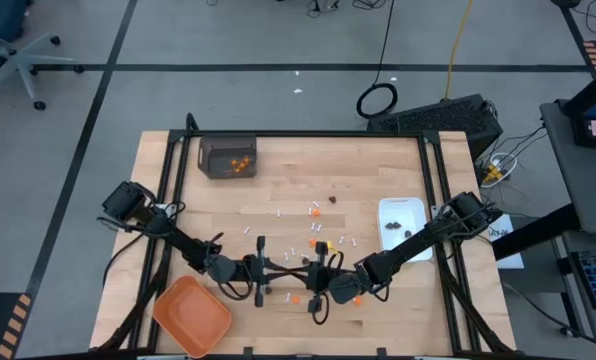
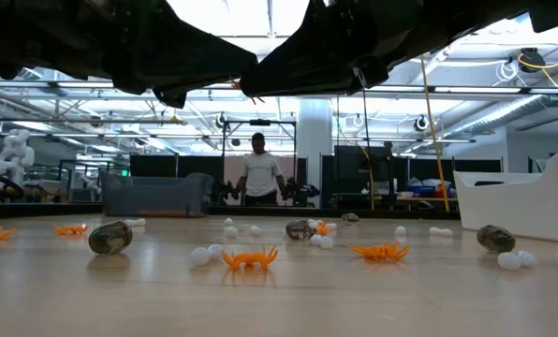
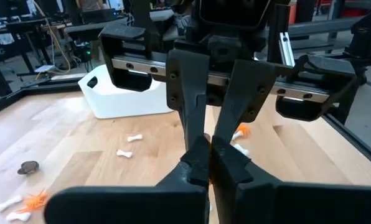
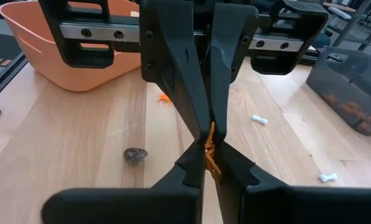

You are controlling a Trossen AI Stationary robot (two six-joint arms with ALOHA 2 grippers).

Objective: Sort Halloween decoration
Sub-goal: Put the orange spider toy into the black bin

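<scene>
My two grippers meet tip to tip above the table's near middle, left gripper [image 1: 282, 270] from the left and right gripper [image 1: 300, 272] from the right. Both are shut on one small orange piece [image 4: 210, 148], which also shows as an orange sliver [image 3: 205, 140] in the left wrist view. More Halloween decoration lies scattered on the wood: white sticks [image 1: 278, 213], orange bits [image 2: 250, 257] and dark bits [image 2: 110, 237]. My left gripper pinches the orange piece's upper part [image 4: 209, 130] between its two fingertips, coming about level from the table's left. The piece is lifted clear of the table. My right gripper pinches the same orange piece [image 4: 210, 155] between its two fingertips, coming from the table's right and slanting slightly down. A leg of the piece hangs below the fingers [image 4: 214, 169], clear of the wood.
An orange tray [image 1: 191, 315] sits at the near left corner, a white dish [image 1: 403, 225] with dark bits at the right, and a dark bin [image 1: 226, 157] with orange bits at the far left. A person [image 2: 258, 178] stands in the room beyond.
</scene>
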